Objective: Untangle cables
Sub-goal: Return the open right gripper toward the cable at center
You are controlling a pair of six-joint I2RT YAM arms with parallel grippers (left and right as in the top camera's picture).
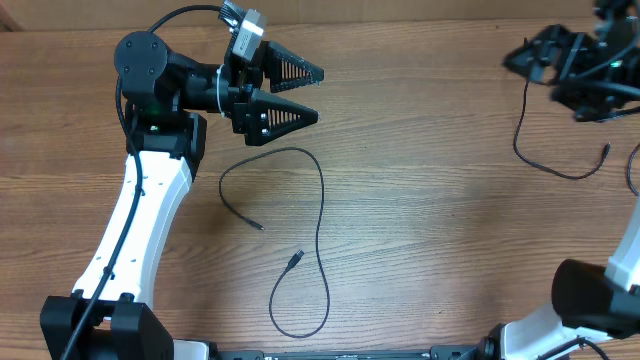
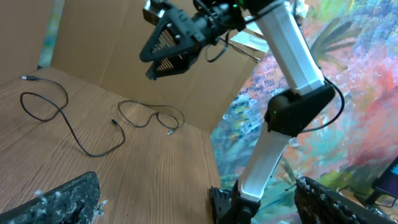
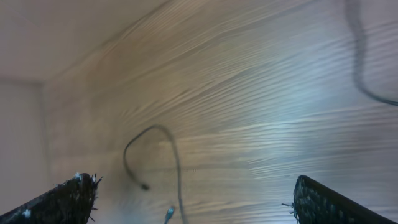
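One thin black cable (image 1: 321,195) lies alone on the middle of the wooden table, curling into a loop near the front edge, both plug ends free. My left gripper (image 1: 319,94) hovers open just behind it, fingers pointing right, nothing between them. A second cable (image 1: 545,165) lies at the far right below my right gripper (image 1: 545,80), which is raised and open. The left wrist view shows that cable (image 2: 62,118), another cable (image 2: 149,115) beside it, and the right gripper (image 2: 165,53) above them. In the blurred right wrist view the middle cable (image 3: 158,143) lies between my own wide-apart fingertips (image 3: 68,199).
The wooden table (image 1: 430,250) ends at its front edge (image 2: 211,155), where the right arm's base (image 2: 233,199) is mounted. A brown cardboard wall (image 2: 112,50) stands behind the table. The left arm's white link (image 1: 140,210) lies over the table's left side.
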